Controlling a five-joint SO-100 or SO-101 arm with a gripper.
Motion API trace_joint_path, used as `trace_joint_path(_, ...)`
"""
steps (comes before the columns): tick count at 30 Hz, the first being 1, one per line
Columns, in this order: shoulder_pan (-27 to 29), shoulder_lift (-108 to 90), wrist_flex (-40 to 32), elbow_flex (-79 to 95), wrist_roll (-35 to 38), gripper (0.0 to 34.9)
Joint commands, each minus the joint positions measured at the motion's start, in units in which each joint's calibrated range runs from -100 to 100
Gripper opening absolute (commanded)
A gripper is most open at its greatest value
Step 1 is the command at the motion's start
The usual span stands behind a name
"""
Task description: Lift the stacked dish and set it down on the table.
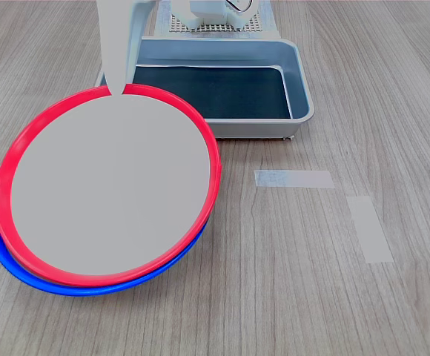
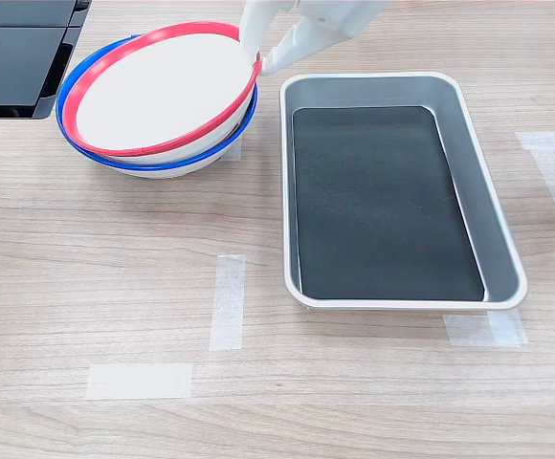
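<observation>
The white gripper pinches the far rim of the large round red-rimmed shallow dish — tilted on the blue-rimmed bowl — so next it likely needs lifting clear toward bare wood-grain surface.

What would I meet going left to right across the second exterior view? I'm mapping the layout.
Black object at the edge → stacked bowls, red-rimmed dish on top → end effector → grey metal tray.

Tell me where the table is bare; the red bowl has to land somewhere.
Bare table lies below the bowls in the second exterior view, left of the tray, around the tape strips. It is crowded up top, where the gripper meets the red bowl stacked in the blue bowl beside the tray.
</observation>
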Motion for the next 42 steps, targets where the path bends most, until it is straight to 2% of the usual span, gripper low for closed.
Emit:
trace_joint_path(1,-0.5,-5.2,0.6,-2.7,0.3,0.1)
trace_joint_path(5,-1.1,-7.9,2.4,-3.2,0.3,0.0)
trace_joint_path(18,-3.2,-11.3,2.2,-5.7,0.0,0.0)
trace_joint_path(29,-7.7,-13.3,4.2,-10.9,-1.1,0.0)
trace_joint_path(37,-14.0,-12.6,6.4,-12.1,-2.3,0.0)
trace_joint_path(42,-12.9,-11.3,7.9,-10.0,-0.5,0.1)
